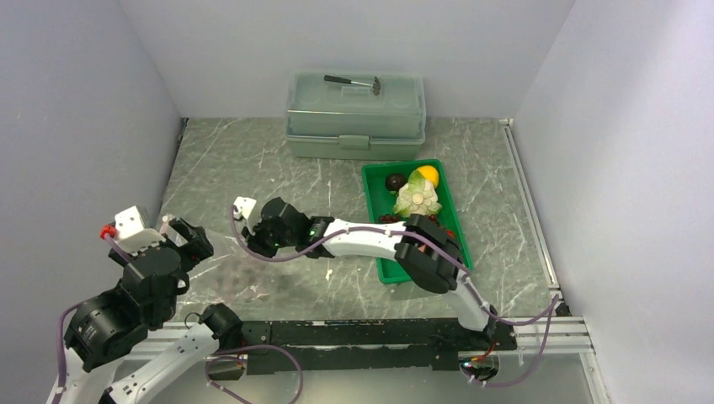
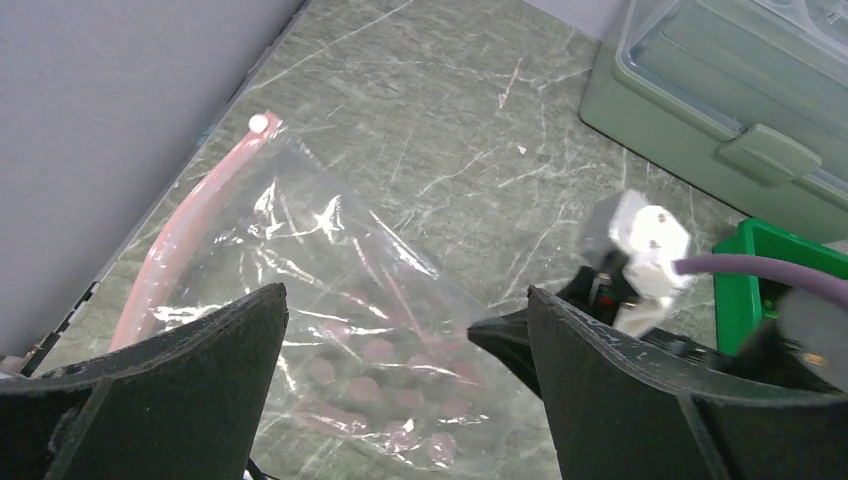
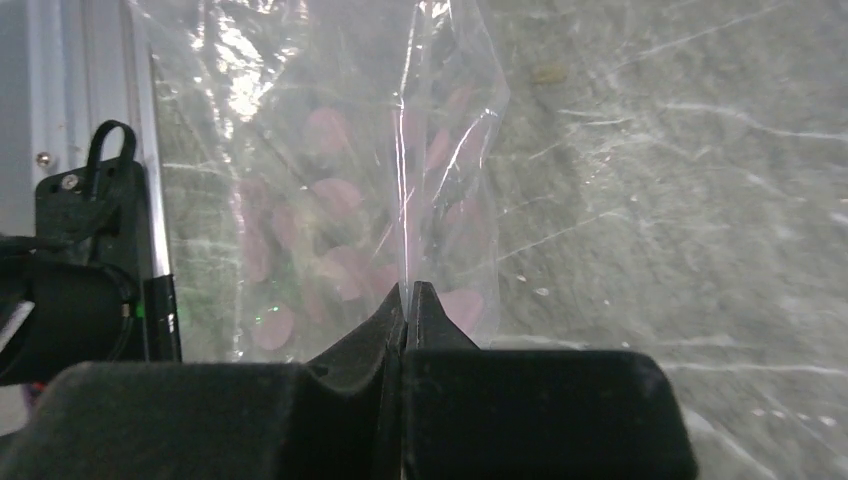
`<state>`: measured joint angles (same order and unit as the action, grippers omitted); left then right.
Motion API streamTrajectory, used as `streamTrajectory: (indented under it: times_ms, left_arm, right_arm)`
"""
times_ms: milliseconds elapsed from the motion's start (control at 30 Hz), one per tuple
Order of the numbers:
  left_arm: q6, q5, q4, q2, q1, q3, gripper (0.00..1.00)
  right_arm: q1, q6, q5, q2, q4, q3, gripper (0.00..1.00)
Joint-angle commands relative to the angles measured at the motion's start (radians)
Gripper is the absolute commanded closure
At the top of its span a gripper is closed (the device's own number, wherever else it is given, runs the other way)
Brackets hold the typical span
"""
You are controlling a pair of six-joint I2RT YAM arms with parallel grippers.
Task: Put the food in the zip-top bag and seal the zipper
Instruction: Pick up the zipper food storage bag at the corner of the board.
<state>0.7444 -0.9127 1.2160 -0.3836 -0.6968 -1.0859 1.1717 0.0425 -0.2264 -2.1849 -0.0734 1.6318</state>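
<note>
The right gripper (image 3: 408, 300) clamps the zip-top bag (image 2: 330, 290) by its edge. The left gripper (image 2: 400, 315) hovers over it, fingers apart. Bag-opening looks in hand. Next, the left should pinch the pink zipper (image 2: 190, 235) at ten o'clock. The food (image 1: 418, 198) waits in the tray (image 1: 371, 181) at the bag's two o'clock.

At the far wall we see a pale green lidded storage box (image 1: 355, 118) with a small hammer (image 1: 354, 82) lying flat on its lid. It stands on a grey marbled table (image 1: 244, 160). A green tray (image 1: 396, 164) sits just nearer, slightly right.
</note>
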Motion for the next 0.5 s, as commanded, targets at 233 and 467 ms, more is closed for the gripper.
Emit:
streamTrajectory:
  times_ms: [233, 467]
  left_arm:
    - [-0.017, 0.009, -0.041, -0.036, 0.010, 0.006, 0.05]
    - [-0.087, 0.054, -0.120, -0.040, 0.013, 0.024, 0.03]
  right_arm:
    - [-0.005, -0.072, 0.091, 0.262, -0.138, -0.198, 1.00]
    - [-0.023, -0.099, 0.145, 0.387, -0.136, -0.322, 1.00]
